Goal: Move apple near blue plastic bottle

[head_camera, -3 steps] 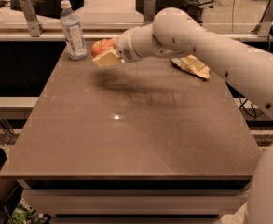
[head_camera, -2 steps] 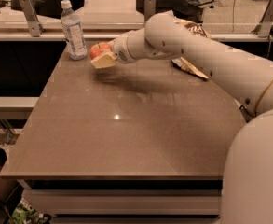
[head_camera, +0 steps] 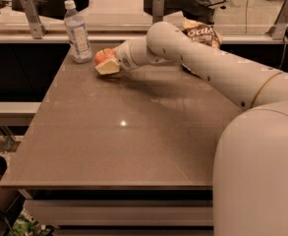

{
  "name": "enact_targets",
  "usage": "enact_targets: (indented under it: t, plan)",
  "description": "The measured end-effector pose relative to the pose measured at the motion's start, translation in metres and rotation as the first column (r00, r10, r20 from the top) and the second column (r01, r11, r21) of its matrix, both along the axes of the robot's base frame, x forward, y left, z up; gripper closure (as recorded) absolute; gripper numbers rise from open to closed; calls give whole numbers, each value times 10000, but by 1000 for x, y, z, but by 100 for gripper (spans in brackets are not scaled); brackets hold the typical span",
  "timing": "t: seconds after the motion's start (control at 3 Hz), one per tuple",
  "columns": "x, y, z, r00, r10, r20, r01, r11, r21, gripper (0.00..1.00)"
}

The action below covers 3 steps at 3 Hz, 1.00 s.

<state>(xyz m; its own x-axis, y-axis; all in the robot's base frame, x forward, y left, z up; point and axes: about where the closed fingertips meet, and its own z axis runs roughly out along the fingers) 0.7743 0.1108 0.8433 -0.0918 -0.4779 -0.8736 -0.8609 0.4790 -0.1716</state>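
apple (head_camera: 103,56) in gripper (head_camera: 106,62) | blue plastic bottle (head_camera: 78,33) just left | table (head_camera: 124,146) far-left corner

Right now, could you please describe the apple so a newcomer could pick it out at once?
Start at the brown table and go to its far left corner, where the blue plastic bottle stands. Just right of it, the gripper holds the apple: the only round, red-orange thing, unlike the chip bag behind the arm.

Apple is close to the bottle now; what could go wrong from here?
1. The gripper, holding the apple, sits just right of the bottle; a push left could tip that tall bottle.
2. Both are near the back-left corner of the table, so a released apple might roll off.
3. The arm passes the chip bag and could brush it.
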Motion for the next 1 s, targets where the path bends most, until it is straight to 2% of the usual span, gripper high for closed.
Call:
enact_targets:
  t: [0.33, 0.67, 1.0]
  plan:
    - [9, 2, -5, 10000, 42, -38, -43, 10000, -62, 100]
    - [9, 4, -6, 10000, 72, -52, -73, 10000, -55, 83]
    - [8, 7, -8, 9999, 109, -74, -109, 9999, -56, 59]
